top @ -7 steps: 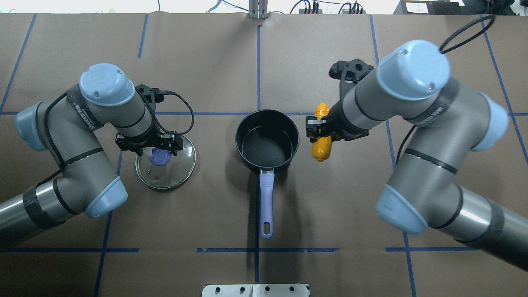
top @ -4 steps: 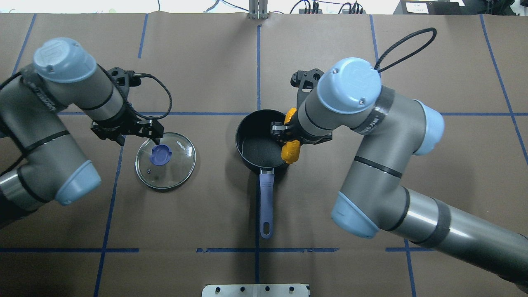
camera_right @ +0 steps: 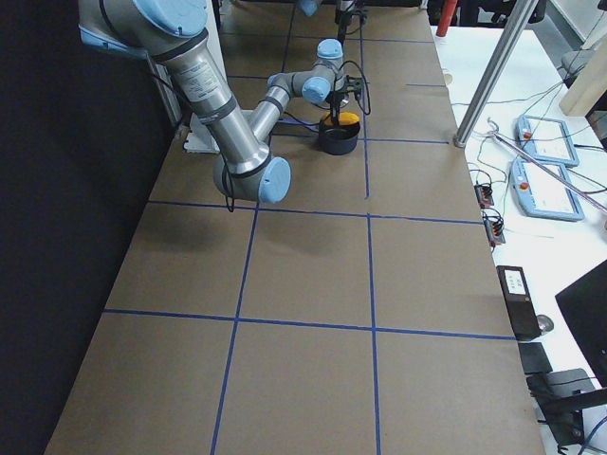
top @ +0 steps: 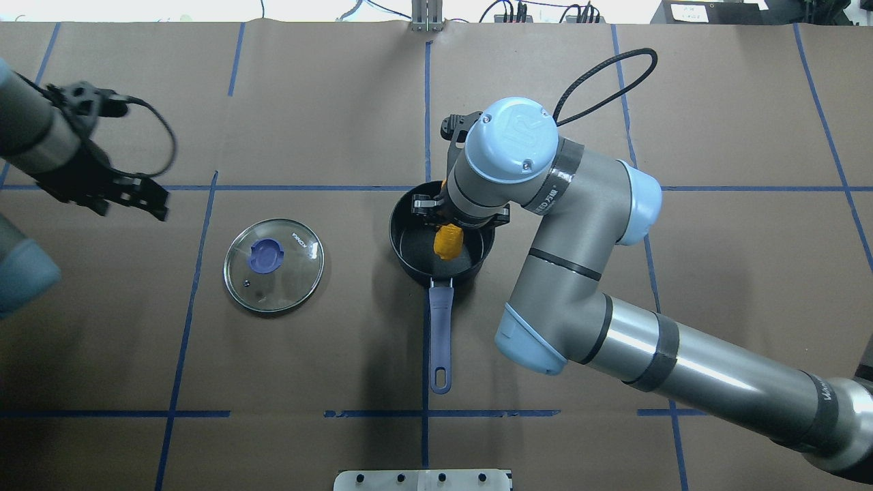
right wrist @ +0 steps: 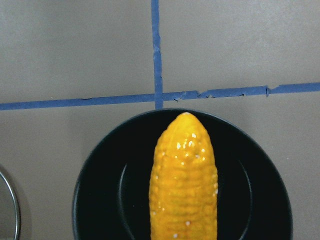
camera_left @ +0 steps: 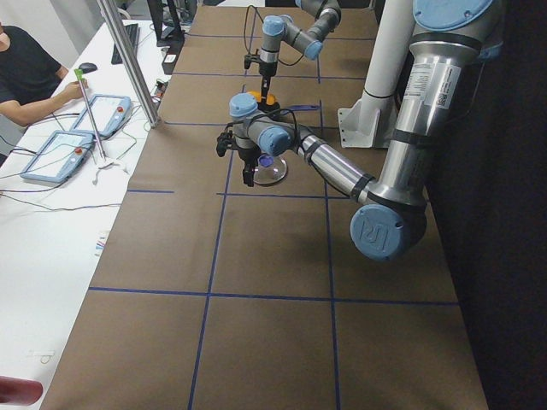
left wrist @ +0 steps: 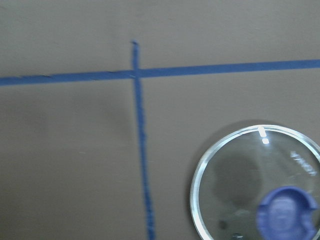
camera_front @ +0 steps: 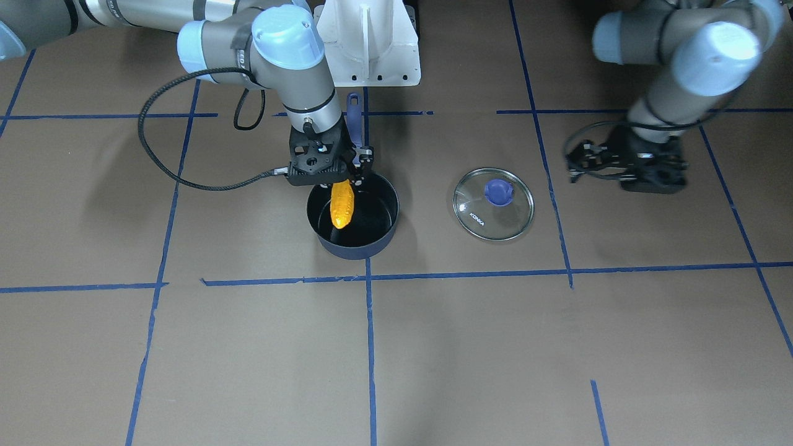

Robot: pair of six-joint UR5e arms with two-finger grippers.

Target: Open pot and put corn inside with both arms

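The dark navy pot point(top: 404, 240) stands open at the table's middle, its blue handle point(top: 440, 327) pointing toward the robot. It also shows in the front view point(camera_front: 356, 248) and the right wrist view point(right wrist: 100, 200). My right gripper point(top: 450, 219) is shut on the orange-yellow corn point(top: 448, 241) and holds it over the pot's opening. The corn point(camera_front: 342, 204) point(right wrist: 184, 180) lies lengthwise, and its free end points at the far rim. The glass lid point(top: 273, 264) point(camera_front: 494, 203) point(left wrist: 250, 170) lies flat on the table left of the pot. My left gripper point(top: 133, 203) point(camera_front: 644, 179) is open, empty, and well clear of the lid.
Brown paper with blue tape lines point(top: 327, 187) covers the table. The white base pedestal point(camera_front: 368, 49) stands just behind the pot's handle. A metal post point(top: 425, 17) rises at the far edge. Operators' tablets point(camera_left: 81, 128) lie on a side table.
My right arm has carried the corn leftward from beside the pot to over its opening. My left gripper has drawn back from the lid's knob, leftward and away, leaving the lid on the table.
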